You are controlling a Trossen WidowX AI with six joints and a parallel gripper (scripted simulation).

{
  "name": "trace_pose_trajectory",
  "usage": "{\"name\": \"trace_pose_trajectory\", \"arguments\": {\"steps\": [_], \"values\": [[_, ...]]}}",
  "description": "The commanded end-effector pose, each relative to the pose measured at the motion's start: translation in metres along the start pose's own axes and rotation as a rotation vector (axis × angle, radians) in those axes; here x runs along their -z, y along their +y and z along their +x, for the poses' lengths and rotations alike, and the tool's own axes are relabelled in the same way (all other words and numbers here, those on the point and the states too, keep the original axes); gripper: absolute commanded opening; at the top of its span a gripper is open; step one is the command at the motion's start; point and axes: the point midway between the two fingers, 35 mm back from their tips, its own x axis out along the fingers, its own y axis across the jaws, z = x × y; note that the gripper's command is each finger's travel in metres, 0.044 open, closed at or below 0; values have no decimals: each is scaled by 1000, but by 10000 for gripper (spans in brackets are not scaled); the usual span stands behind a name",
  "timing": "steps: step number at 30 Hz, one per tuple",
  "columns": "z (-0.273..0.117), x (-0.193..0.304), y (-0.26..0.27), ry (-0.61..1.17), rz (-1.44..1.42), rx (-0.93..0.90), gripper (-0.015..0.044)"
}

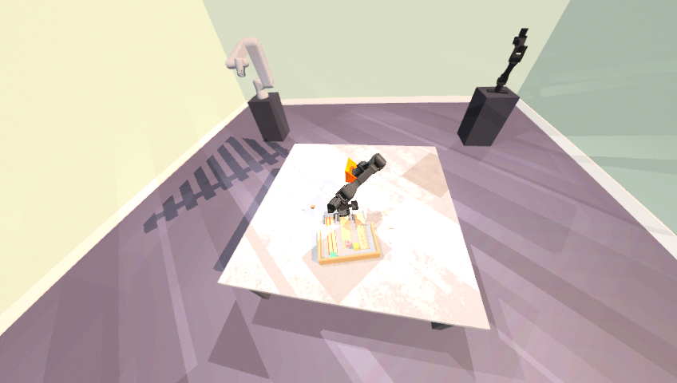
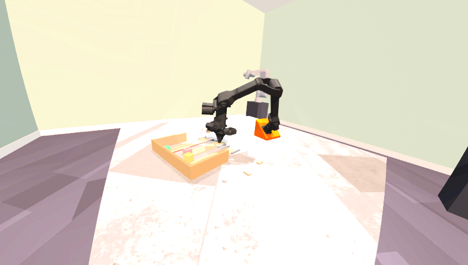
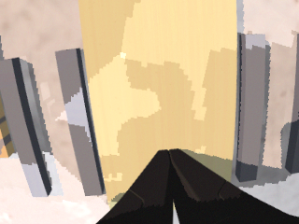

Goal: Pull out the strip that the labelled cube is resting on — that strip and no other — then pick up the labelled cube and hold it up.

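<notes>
My gripper (image 2: 219, 141) (image 3: 168, 160) is shut with nothing between its fingertips. It points down over the near end of a wide plain yellow strip (image 3: 163, 98) (image 1: 346, 231), at the open side of the wooden tray (image 1: 351, 259) (image 2: 209, 167). Whether the tips touch the strip cannot be told. A pink cube (image 1: 348, 243) (image 2: 187, 150) with a faint mark on top sits near the far end of that strip. A yellow cube (image 1: 356, 246) (image 2: 187, 157) is beside it, and a teal cube (image 1: 333, 254) (image 2: 168, 147) is in the tray's corner. No label can be read.
Grey rails (image 3: 78, 121) (image 3: 254, 107) flank the strip. Red-striped strips lie left in the tray and a patterned strip (image 1: 362, 236) lies right, in the top view. Small chips (image 2: 247, 173) (image 1: 312, 207) lie on the table. An orange wedge (image 1: 350, 176) (image 2: 266, 132) is by the arm's base.
</notes>
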Motion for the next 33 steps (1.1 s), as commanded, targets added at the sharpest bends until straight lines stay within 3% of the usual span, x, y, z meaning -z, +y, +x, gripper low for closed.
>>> {"name": "trace_pose_trajectory", "arguments": {"steps": [1,33], "values": [[3,11,0,15,6,-3,0],[4,61,-1,18,8,-2,0]]}}
